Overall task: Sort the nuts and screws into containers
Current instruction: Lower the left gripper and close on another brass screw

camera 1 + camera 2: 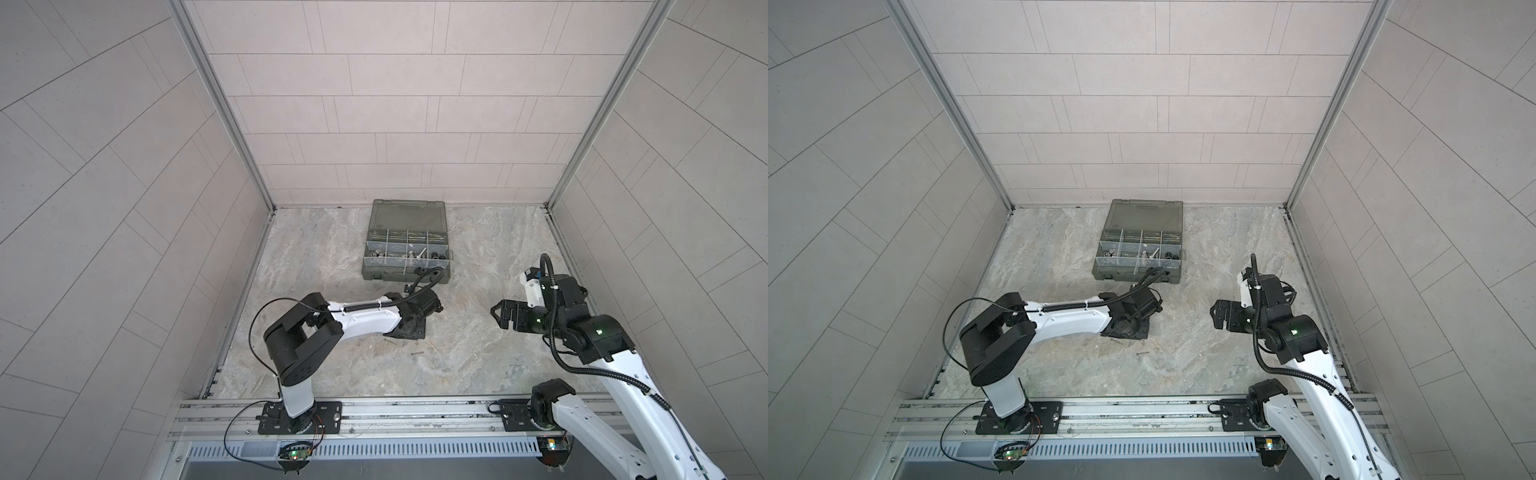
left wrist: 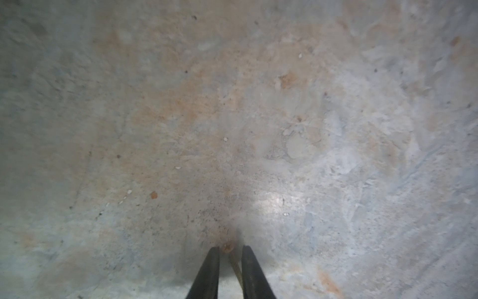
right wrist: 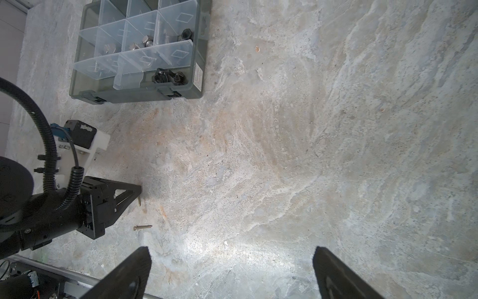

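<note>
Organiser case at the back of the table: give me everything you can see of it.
The organiser case is dark grey-green plastic, rectangular, with two latches on its front wall. Its smoky lid is open, swung back on the far side. Pale translucent dividers split it into small compartments; some hold silver bolts, a front corner one holds black nuts. It sits flat on the stone-look table, nothing else touching it.

White-shelled arms [image 1: 361, 322], bulky black joints [image 1: 299, 345], ribbed black cable conduits [image 3: 49, 139], green status lights [image 1: 599, 331], black wedge-fingered grippers [image 3: 231, 248].
</note>
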Controlling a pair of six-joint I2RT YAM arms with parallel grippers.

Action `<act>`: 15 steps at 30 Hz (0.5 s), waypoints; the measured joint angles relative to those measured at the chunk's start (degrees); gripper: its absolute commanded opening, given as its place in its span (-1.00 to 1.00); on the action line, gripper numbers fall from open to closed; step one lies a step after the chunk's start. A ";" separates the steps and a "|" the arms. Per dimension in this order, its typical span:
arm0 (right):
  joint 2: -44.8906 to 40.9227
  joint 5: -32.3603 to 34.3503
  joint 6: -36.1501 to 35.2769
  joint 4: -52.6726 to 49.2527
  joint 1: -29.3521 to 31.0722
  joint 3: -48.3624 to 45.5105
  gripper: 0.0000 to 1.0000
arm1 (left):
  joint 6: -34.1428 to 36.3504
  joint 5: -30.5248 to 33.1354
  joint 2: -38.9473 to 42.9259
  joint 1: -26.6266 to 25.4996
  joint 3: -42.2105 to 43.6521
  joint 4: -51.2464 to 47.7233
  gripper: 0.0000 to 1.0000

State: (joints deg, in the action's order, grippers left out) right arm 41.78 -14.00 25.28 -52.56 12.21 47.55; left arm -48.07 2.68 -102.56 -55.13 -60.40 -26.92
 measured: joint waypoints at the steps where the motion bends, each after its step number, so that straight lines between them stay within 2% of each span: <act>1: -0.07 0.00 0.00 -0.02 0.00 0.00 0.99 | -0.02 -0.17 -0.13 0.00 -0.15 0.04 -0.59; 6: -0.33 0.00 0.00 -0.02 0.00 0.00 0.99 | -0.20 -0.57 -0.57 0.00 -0.48 0.11 -0.76; 15: -0.55 0.00 0.00 -0.02 0.00 0.00 0.99 | -0.11 -1.29 -1.18 0.02 -1.40 -0.04 -0.94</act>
State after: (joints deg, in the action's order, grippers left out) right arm 41.23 -14.00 25.28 -52.58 12.21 47.55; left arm -48.18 1.39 -103.74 -55.11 -61.80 -26.96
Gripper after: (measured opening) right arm 0.993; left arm 0.079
